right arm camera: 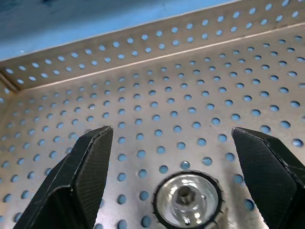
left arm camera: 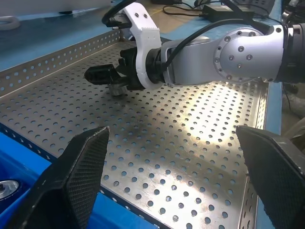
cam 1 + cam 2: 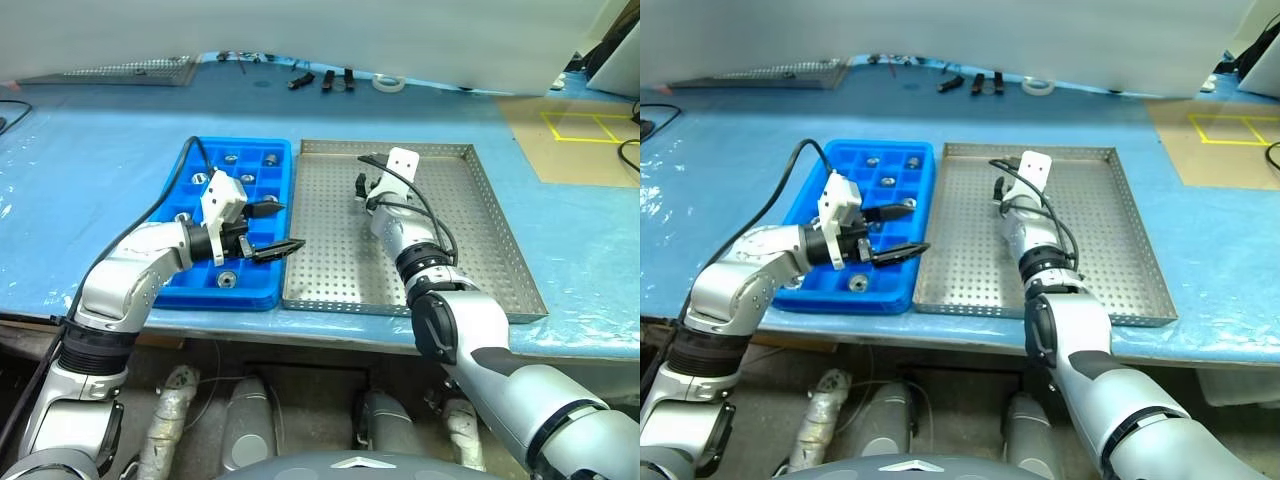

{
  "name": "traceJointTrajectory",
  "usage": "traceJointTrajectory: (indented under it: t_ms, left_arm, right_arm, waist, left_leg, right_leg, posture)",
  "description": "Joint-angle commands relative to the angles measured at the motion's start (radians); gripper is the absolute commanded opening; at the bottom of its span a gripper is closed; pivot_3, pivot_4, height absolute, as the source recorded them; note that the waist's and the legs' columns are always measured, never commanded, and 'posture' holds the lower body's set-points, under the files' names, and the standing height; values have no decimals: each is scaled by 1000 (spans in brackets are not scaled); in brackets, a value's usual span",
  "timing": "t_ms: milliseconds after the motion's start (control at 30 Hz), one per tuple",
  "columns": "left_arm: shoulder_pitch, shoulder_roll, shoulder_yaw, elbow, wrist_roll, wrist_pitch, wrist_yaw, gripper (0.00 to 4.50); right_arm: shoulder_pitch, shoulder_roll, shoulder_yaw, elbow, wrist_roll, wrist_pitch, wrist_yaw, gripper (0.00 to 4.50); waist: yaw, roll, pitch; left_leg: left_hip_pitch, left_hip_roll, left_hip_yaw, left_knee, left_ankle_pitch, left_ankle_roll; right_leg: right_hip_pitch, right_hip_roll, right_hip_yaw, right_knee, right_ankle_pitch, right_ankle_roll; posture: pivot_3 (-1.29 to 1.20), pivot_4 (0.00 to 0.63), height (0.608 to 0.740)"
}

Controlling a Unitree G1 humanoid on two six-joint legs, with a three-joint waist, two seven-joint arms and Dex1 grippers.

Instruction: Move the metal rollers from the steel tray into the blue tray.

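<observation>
Left pincer [image 3: 276,229]: spread wide over blue tray [image 3: 192,160].
Right pincer [image 1: 178,179]: gaping, straddling roller [image 1: 187,199] on steel tray [image 3: 500,250].

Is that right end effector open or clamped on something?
Open. The right end effector has black fingers spread wide, with a shiny silver metal roller lying loose between them.

Bright, even overhead light fills the scene. Warm glare patches shine on the steel tray [image 2: 200,124] floor. Shadows are soft, and the nearest jaws look slightly blurred in the wrist views.
</observation>
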Motion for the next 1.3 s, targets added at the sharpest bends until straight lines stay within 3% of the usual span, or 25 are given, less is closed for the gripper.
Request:
traceJointTrajectory:
  t_ms: [33, 167, 200, 300, 500, 567, 967, 1200, 1300]
  left_arm:
    - [0, 13, 30, -44, -7, -2, 2, 4500]
    - [-4, 15, 30, -40, -8, -2, -4, 4500]
    - [-6, 15, 30, -37, -8, -3, -4, 4500]
    - [-9, 14, 28, -34, -7, -4, -6, 4500]
    - [-11, 16, 30, -31, -5, -5, -12, 4500]
    - [-10, 19, 32, -32, -6, -3, -13, 4500]
    - [0, 30, 40, -44, -18, 7, -14, 4500]
    - [56, 81, 93, -85, -83, 54, -52, 4500]
    - [104, 107, 132, -115, -110, 74, -50, 4500]
  right_arm:
    - [-26, -17, 6, -11, -7, 0, -3, 4194]
    - [-17, -16, 16, -13, -7, 16, 22, 4194]
    - [-14, -14, 18, -16, -7, 16, 24, 4022]
    - [-10, -11, 22, -19, -6, 25, 33, 3254]
    - [-4, -4, 31, -23, -7, 55, 53, 1149]
    - [-1, -5, 38, -25, -11, 65, 62, 718]
    - [7, -13, 44, -141, 9, 118, 99, 720]
    - [5, -34, 82, -383, 50, 314, 254, 720]
    - [24, -44, 143, -495, 77, 425, 402, 720]
  waist:
    - [0, 0, 0]
    - [-1, 0, 0]
    - [-1, 0, 0]
    - [-1, 0, 0]
    - [-1, 0, 0]
    - [-1, 0, 0]
    - [-1, 0, 0]
    - [-1, 0, 0]
    - [1, 0, 0]
  left_leg:
    - [0, 0, 0, 0, 0, 0]
    - [0, 0, 0, 0, 0, 0]
    - [0, 0, 0, 0, 0, 0]
    - [0, 0, 0, 0, 0, 0]
    - [0, 0, 0, 0, 0, 0]
    - [0, 0, 0, 0, 0, 0]
    - [0, 0, 0, 0, 0, 0]
    - [0, 0, 0, -1, 0, 0]
    - [0, 1, 0, -1, 0, 0]
  right_leg:
    - [0, 0, 0, 0, 0, 0]
    - [0, 0, 0, 0, 0, 0]
    - [0, 0, 0, 0, 0, 0]
    - [0, 0, 0, 0, 0, 0]
    - [0, 0, 0, 0, 0, 0]
    - [0, 0, 0, 0, 0, 0]
    - [0, 0, 0, 0, 0, 0]
    - [0, 0, 0, 0, 0, 0]
    - [0, 1, -1, -1, 0, 0]
  posture:
    - [148, 150, 740]
    - [142, 150, 740]
    - [142, 150, 740]
    - [142, 150, 740]
    - [139, 150, 740]
    - [140, 150, 740]
    - [139, 150, 740]
    - [170, 150, 740]
    - [219, 150, 740]
